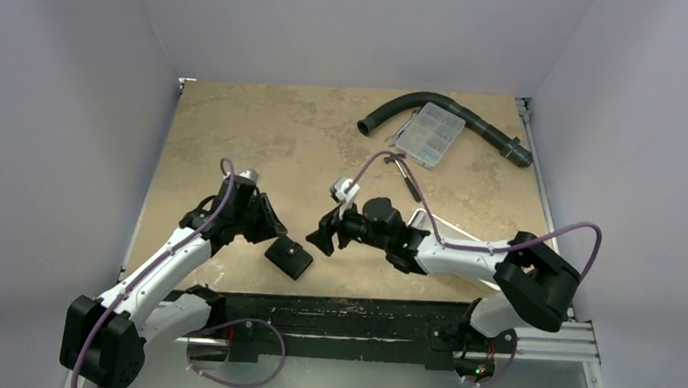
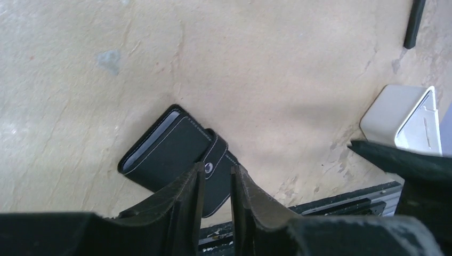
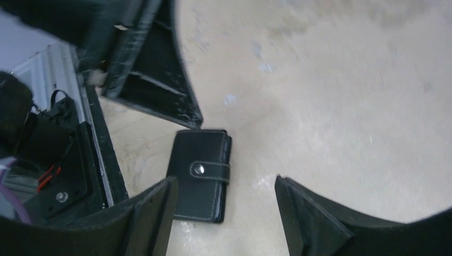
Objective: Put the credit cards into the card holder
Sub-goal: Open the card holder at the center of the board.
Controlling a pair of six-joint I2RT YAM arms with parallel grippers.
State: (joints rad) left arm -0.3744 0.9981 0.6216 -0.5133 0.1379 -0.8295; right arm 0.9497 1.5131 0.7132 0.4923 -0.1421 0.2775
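Left jaws: narrow slot between them, nothing in it; I hover low over the counter (image 1: 281, 137).
Right jaws: spread wide and empty, facing my left jaws.
Card holder (image 1: 289, 259): lies flat on the counter between my two sets of jaws, just past the left tips and under the gap of the right ones, nearer one side of that gap.
Its state: folded, with the strap closed over the snap (image 3: 199, 169); a pale edge shows at one end. I see no loose cards.
Handling, as I judge: light and soft-skinned yet fairly stiff while folded, smooth enough to slide when nudged. Not fragile.
Where to take hold: across the two long edges, clear of the strap, with one set of jaws. The other then lifts the strap tip to pop the snap.
Edges: the black rail (image 3: 104, 154) at the counter's near edge runs close behind the holder, so a push that way could jam it.
Open room: bare counter beyond my tips. A white tray (image 2: 397, 114) sits off to the side of my left jaws, and the clear box (image 1: 424, 134) and hose (image 1: 469, 112) are close together at the back.
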